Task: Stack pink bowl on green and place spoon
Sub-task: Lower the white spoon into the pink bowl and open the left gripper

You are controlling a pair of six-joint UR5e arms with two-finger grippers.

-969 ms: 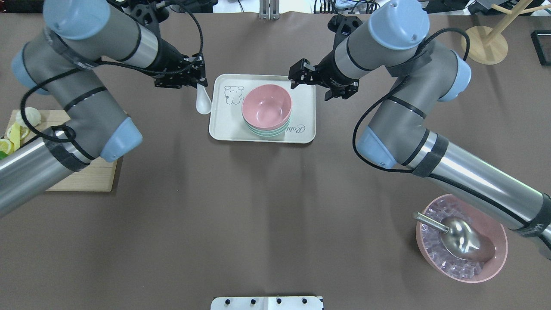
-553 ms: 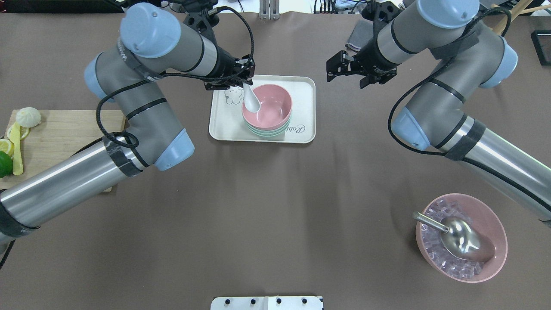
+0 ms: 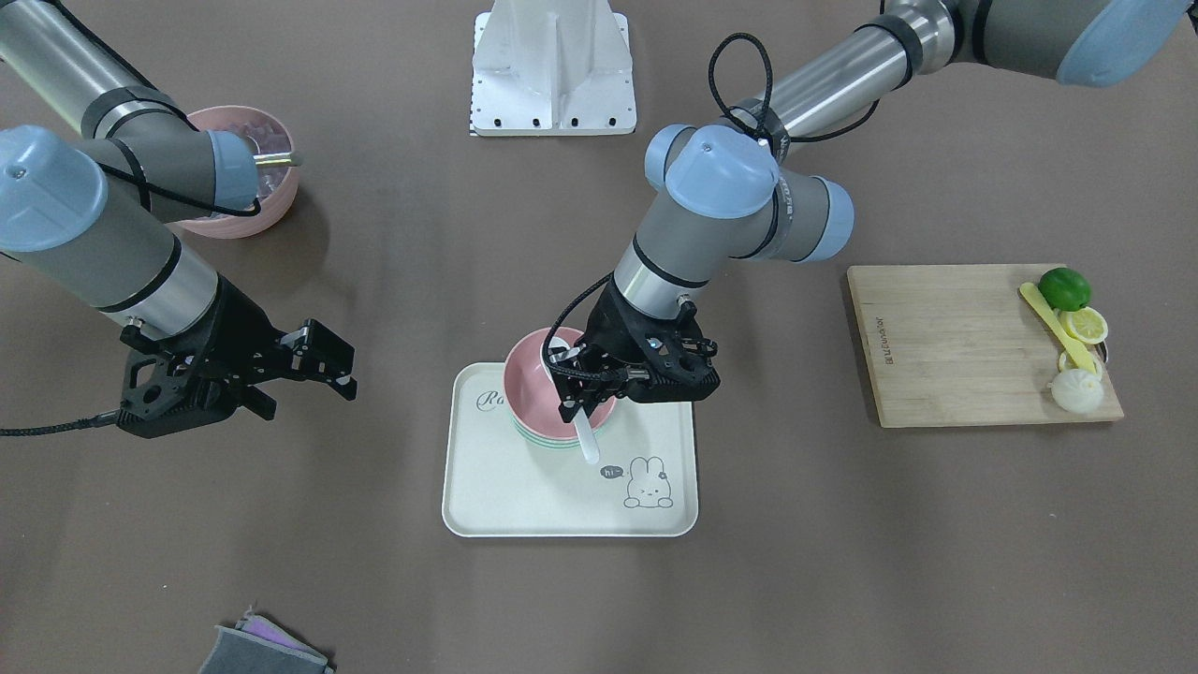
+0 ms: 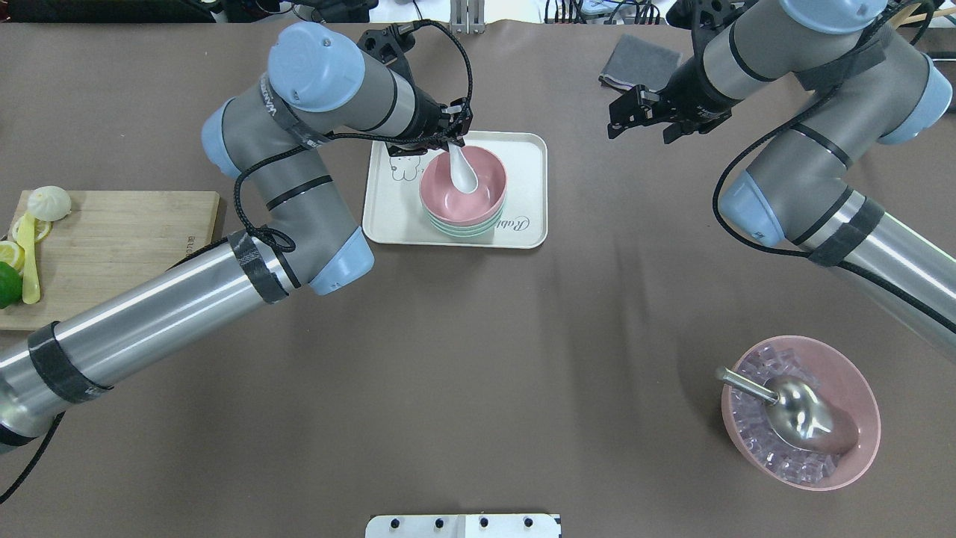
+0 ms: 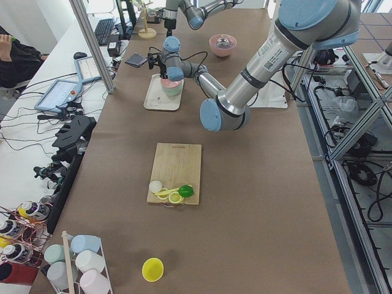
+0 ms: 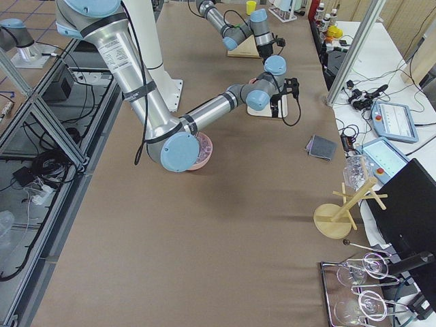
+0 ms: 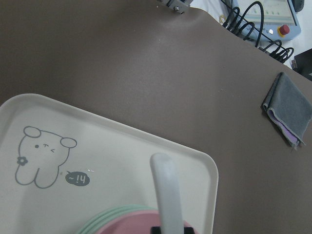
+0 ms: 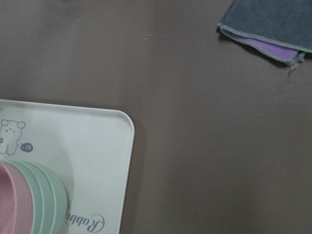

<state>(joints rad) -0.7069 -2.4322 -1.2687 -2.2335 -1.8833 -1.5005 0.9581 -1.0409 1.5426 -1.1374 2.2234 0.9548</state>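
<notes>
The pink bowl (image 4: 478,200) sits nested on the green (image 4: 461,226) stack, on the white tray (image 4: 526,187). My left gripper (image 4: 453,144) hovers over the bowl's far rim, shut on the handle of the spoon (image 4: 464,173), whose scoop hangs down inside the pink bowl. From the front, the spoon (image 3: 588,442) handle sticks out past the left gripper (image 3: 586,401) over the pink bowl (image 3: 531,376). The left wrist view shows the spoon (image 7: 166,192) handle above the green (image 7: 119,215) rim. My right gripper (image 4: 641,113) is open and empty, off to the tray's right; the front view also shows the right gripper (image 3: 323,367).
A folded grey cloth (image 4: 641,63) lies behind the right gripper. A large ridged pink bowl (image 4: 859,396) with ice and a steel scoop (image 4: 803,415) stands at the front right. A wooden board (image 4: 112,246) with lime, lemon slices, a garlic bulb and a yellow utensil lies far left.
My left gripper carried the spoon from the tray's left edge rightward over the pink bowl, scoop now inside it. The right arm drew back and to the right, away from the tray.
</notes>
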